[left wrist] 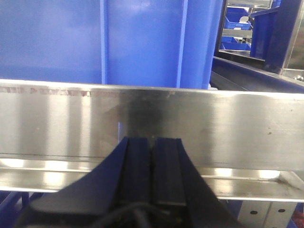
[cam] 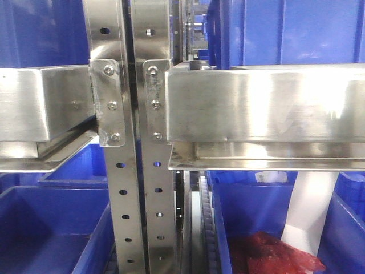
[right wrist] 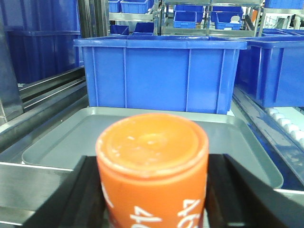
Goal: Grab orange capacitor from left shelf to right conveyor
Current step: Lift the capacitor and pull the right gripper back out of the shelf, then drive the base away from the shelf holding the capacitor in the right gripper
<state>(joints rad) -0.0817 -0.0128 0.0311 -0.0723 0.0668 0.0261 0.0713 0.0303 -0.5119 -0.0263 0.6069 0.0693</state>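
My right gripper (right wrist: 153, 204) clamps the orange capacitor (right wrist: 152, 152) upright. Grey tray (right wrist: 237, 137) just beyond, blue bin (right wrist: 159, 73) farther. Left gripper (left wrist: 152, 156) pressed together, facing the left shelf (left wrist: 237, 123).

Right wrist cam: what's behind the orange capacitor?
A grey tray, then a blue bin at the tray's far edge. The orange capacitor covers the tray's near middle, so anything lying there can't be seen.

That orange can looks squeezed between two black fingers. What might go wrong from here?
The orange capacitor is round and smooth-looking, so it might slip from the right tool and drop onto the grey tray. A blue bin stands ahead, so a careless move could bump it. The left tool sits near a steel beam and might scrape it.
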